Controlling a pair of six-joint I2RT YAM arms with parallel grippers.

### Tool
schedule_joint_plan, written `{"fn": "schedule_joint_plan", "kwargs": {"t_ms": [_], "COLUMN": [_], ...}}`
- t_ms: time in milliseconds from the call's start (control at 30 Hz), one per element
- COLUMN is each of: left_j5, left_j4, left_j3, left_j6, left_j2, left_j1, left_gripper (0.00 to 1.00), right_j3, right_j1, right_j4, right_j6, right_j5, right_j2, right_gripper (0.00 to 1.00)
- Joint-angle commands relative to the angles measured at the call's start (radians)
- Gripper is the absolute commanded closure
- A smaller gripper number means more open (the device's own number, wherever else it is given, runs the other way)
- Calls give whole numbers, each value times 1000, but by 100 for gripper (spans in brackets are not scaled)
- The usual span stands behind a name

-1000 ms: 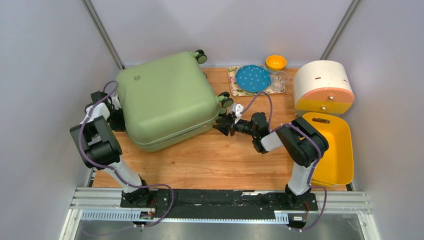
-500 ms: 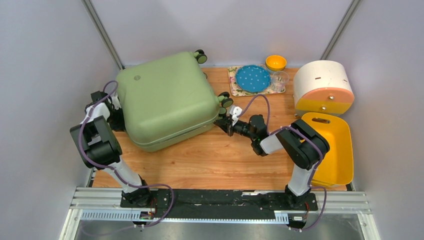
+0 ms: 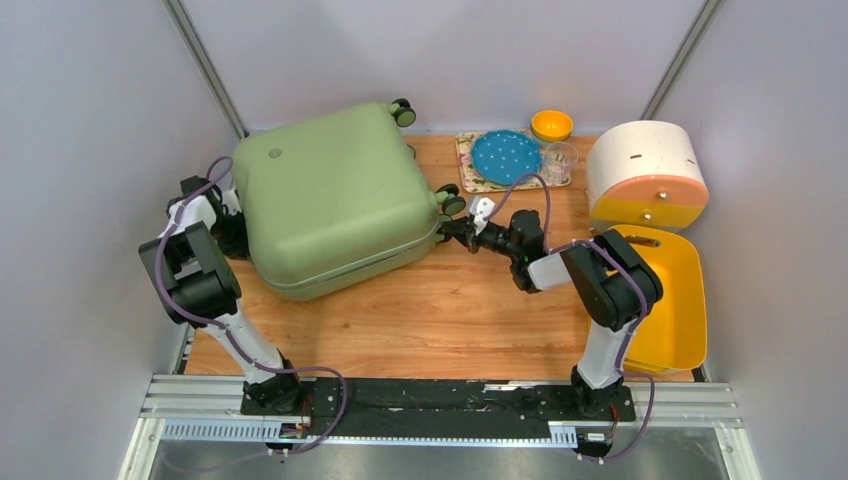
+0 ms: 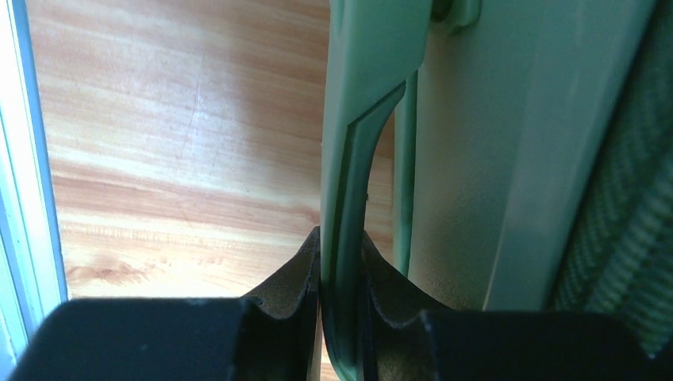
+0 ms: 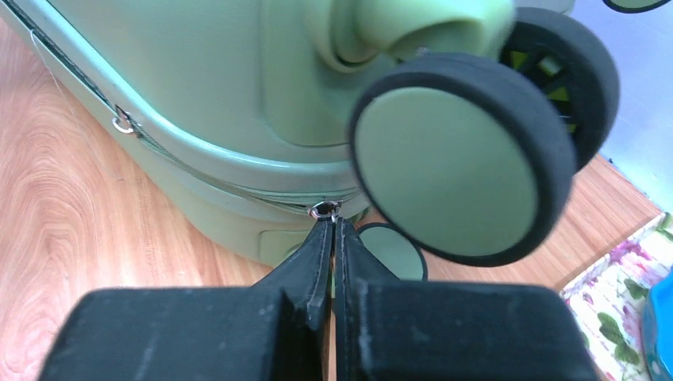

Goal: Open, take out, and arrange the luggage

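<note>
The luggage (image 3: 335,200) lay shut, far left. Its side handle (image 4: 353,182) was pinched by the left gripper (image 4: 341,274); the zipper pull (image 5: 324,209) was clamped in the right gripper's (image 5: 333,238) pressed-together jaws. Opening was judged underway; next, the pull would need drawing along the seam.

A wooden worktop (image 3: 440,320) carries a sage-green hard-shell suitcase (image 3: 330,195) at upper left, a floral placemat (image 3: 467,160) and small orange bowl (image 3: 551,125) at upper centre, a round cream-and-orange drawer box (image 3: 645,170) at upper right, and a yellow plastic tray (image 3: 682,300) below it.
</note>
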Motion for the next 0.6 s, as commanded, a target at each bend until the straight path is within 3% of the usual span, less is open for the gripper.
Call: {"fn": "schedule_joint_plan", "kwargs": {"t_ms": [0, 233, 567], "left_j5": [-30, 57, 171], "left_j4": [70, 82, 89], "left_j3": [119, 247, 373], "left_j6": [162, 273, 356], "left_j2": [51, 151, 234], "left_j1": [6, 4, -16], "left_gripper": [100, 100, 100], "right_j3": [140, 320, 677], "right_j1": [-155, -220, -224], "right_j4": [85, 241, 235], "right_j6": [-23, 147, 271], "right_j5": [-85, -329, -369], "right_j2": [58, 222, 469], "right_gripper": [100, 100, 100]}}
